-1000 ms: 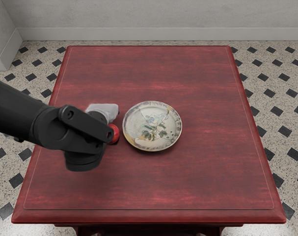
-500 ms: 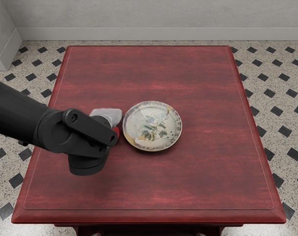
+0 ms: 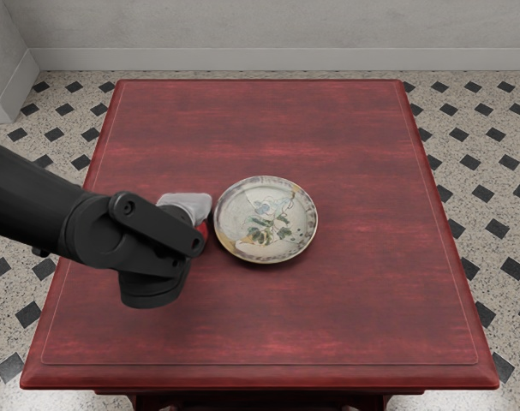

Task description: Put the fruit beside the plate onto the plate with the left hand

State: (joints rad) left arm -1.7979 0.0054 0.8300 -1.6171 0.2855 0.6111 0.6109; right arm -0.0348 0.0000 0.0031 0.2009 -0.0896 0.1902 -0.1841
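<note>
A round plate with a painted green and blue pattern lies near the middle of the red wooden table. Just off its left rim only a thin red sliver of the fruit shows; the rest is hidden under my left hand. The hand's grey back sits right over the fruit, beside the plate's left edge. Its black forearm comes in from the left edge and covers the table's left front part. How the hand stands around the fruit is hidden. The right arm is out of view.
The table is dark red with a raised rim, on a black-and-white tiled floor. A grey wall runs along the back.
My left hand has shifted a little to the right, toward the plate, and now covers more of the red fruit. The plate has not moved.
</note>
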